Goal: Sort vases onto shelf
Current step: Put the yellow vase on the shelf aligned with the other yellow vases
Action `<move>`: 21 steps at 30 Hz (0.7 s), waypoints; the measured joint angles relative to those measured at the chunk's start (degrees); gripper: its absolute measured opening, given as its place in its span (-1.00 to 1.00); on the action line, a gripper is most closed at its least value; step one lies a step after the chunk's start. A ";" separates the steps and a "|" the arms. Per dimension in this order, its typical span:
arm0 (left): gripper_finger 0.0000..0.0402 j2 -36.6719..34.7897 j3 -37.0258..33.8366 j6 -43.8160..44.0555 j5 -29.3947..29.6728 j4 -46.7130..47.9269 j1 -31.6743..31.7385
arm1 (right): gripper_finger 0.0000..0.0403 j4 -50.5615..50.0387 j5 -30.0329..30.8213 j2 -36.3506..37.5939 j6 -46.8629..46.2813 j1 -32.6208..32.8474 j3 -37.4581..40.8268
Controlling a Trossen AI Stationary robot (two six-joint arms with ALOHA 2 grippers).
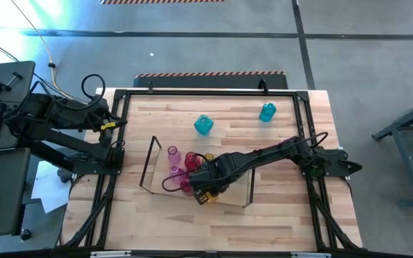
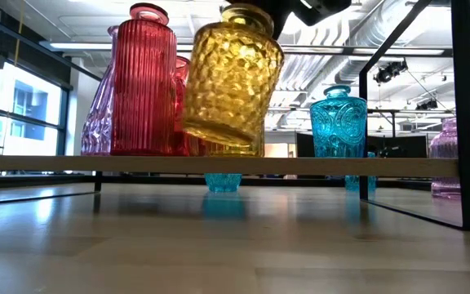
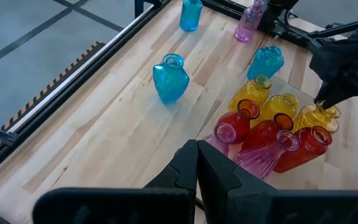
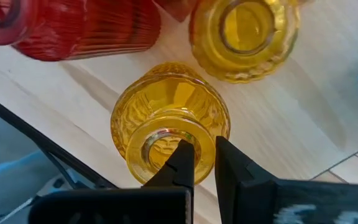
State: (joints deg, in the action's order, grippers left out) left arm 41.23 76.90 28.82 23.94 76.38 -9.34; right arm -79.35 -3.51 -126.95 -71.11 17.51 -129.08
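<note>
On the shelf (image 1: pixel 149 166) stand red (image 2: pixel 143 82), pink (image 2: pixel 98 114) and yellow (image 4: pixel 244 34) vases, on their bases in a cluster. My right gripper (image 4: pixel 202 155) reaches in from the table's right side and is shut on one more yellow vase (image 2: pixel 233 73) above the shelf board (image 2: pixel 382 166). A cyan vase (image 3: pixel 266 62) stands at the shelf's far end. Two cyan vases (image 1: pixel 203 125) (image 1: pixel 267 112) and a pink one (image 3: pixel 248 22) stand on the table. My left gripper (image 3: pixel 197 165) waits shut at the table's left edge, touching nothing. My right gripper holds the yellow vase by the rim of its mouth (image 4: pixel 199 134), one finger (image 4: pixel 180 158) inside the opening and the other (image 4: pixel 229 165) outside. The fingers come from above, pointing down. The vase hangs tilted below them, its base (image 2: pixel 219 135) just above the shelf board.
The shelf's thin dark end frames (image 2: pixel 463 114) rise at both short ends. A black metal frame (image 1: pixel 206 92) runs around the wooden table. Bare wood lies near the table's front edge (image 1: pixel 214 226).
</note>
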 joint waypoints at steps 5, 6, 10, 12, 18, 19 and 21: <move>-1.00 0.00 0.00 0.00 -0.38 0.00 0.00 | -0.97 0.31 -0.21 -0.91 0.50 -0.30 0.00; -1.00 0.00 0.00 0.00 -0.61 0.00 0.00 | -0.97 0.54 -0.34 -1.00 0.61 -0.32 0.00; -1.00 0.00 0.00 0.01 -0.98 0.02 0.00 | -0.97 0.65 -0.30 -1.24 0.63 -0.30 0.00; -1.00 0.00 0.00 0.02 -0.98 0.03 -0.01 | -0.96 0.32 0.18 -1.25 0.63 -0.30 0.00; -1.00 0.00 0.00 0.02 -0.98 0.04 -0.02 | -0.96 0.20 0.83 -1.25 0.63 -0.55 0.00; -1.00 0.00 0.00 0.02 -0.99 0.02 0.00 | -0.96 0.17 1.09 -1.25 0.64 -0.56 0.00; -1.00 0.00 0.00 0.02 -1.26 0.04 -0.02 | -0.96 0.17 1.42 -1.25 0.63 -0.61 0.00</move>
State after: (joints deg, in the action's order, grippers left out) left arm 41.23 76.90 28.84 22.69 76.42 -9.37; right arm -79.18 -2.09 -128.20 -70.48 16.91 -129.08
